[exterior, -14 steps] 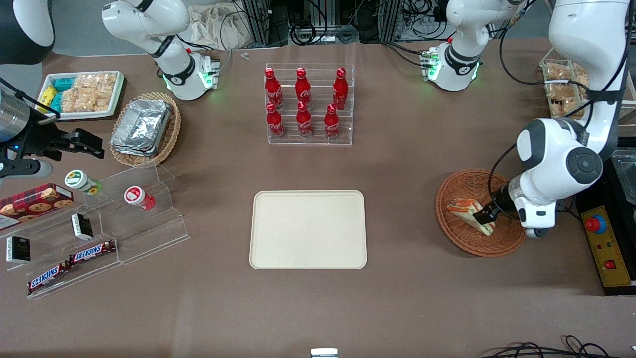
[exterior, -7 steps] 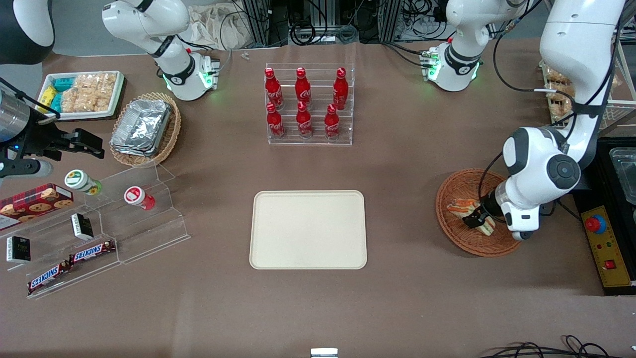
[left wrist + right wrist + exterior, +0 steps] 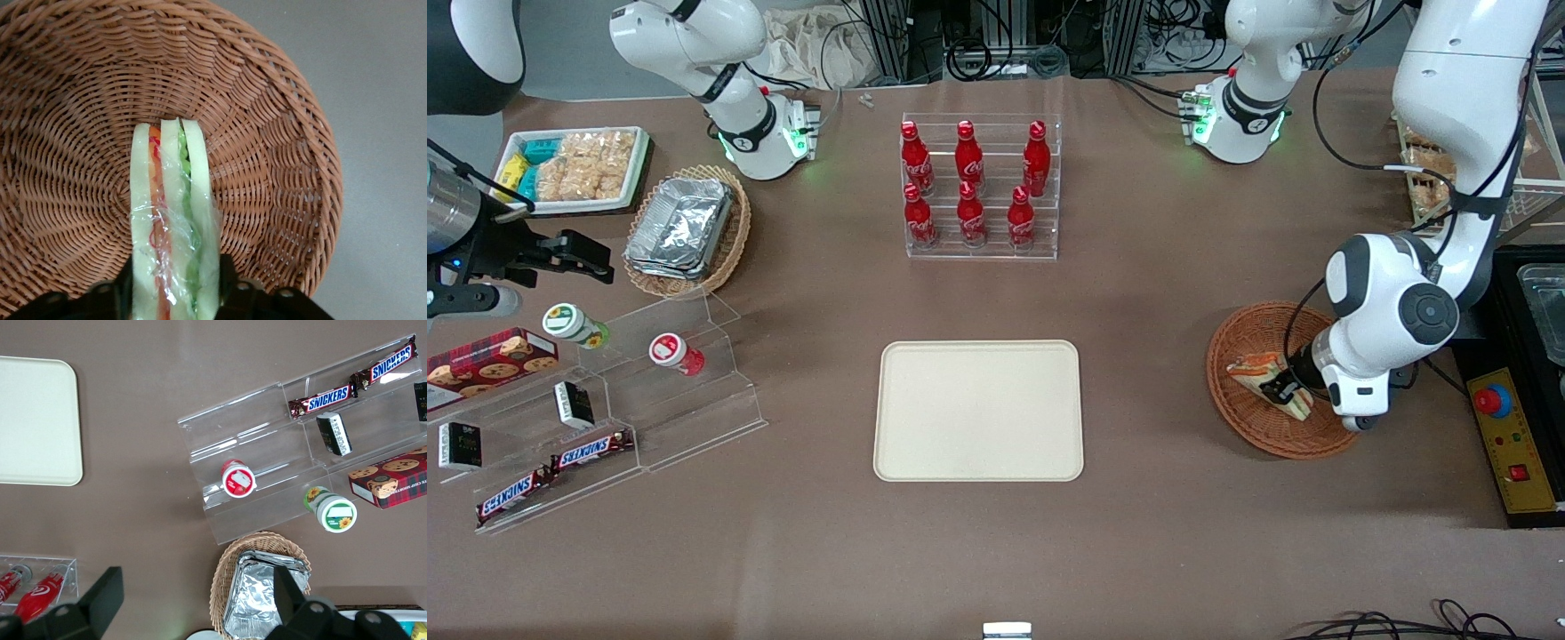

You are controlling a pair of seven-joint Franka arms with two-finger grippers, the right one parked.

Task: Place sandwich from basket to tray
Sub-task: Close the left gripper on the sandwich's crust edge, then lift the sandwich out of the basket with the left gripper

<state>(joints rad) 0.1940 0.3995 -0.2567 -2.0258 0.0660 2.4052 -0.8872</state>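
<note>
Left wrist view: gripper [image 3: 175, 293] pinches the sandwich [image 3: 173, 227] edge-up between both fingers, filling layers visible, inside the basket [image 3: 280, 167]. Front view adds the tray [image 3: 978, 411], bare, well apart toward the parked arm's end.

The brown table [image 3: 1156, 293] carries a wicker basket [image 3: 1249, 333] right beneath the pincer [image 3: 1282, 388], which is down inside it at the working arm's end. A bare cream tray [image 3: 978, 411] lies well off from the pincer toward the middle, with a clear rack of red bottles [image 3: 980, 188] farther from the front camera. Well apart from the pincer, at the parked arm's end, sit clear snack steps [image 3: 618, 418], a tan basket of foil containers [image 3: 687, 229] and a white tray of packets [image 3: 574, 169].
</note>
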